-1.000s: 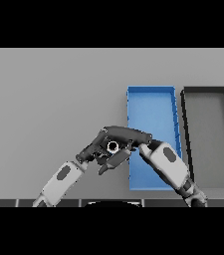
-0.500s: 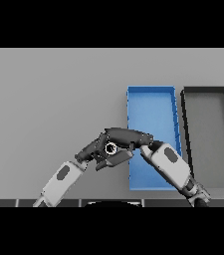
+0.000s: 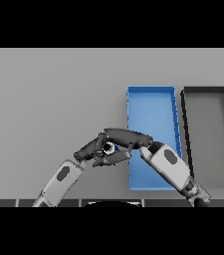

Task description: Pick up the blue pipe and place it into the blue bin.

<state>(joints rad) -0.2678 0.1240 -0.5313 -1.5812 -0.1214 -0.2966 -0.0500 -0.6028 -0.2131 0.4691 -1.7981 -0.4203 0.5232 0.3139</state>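
The blue pipe (image 3: 109,148) shows end-on as a small pale ring with a bit of blue, just left of the blue bin (image 3: 151,102). My right hand (image 3: 126,136) reaches in from the lower right. Its fingers arch over the pipe and its thumb curls under it, so the pipe is pinched and mostly hidden. My left hand (image 3: 89,150) lies close against the pipe's left side with its fingers relaxed. The blue bin is a long open tray, and my right forearm crosses its near end.
A dark grey bin (image 3: 207,94) of the same shape stands right of the blue bin. The grey table (image 3: 49,99) stretches to the left and back.
The right hand's fingers have curled slightly tighter round the pipe. Neither arm has shifted noticeably.
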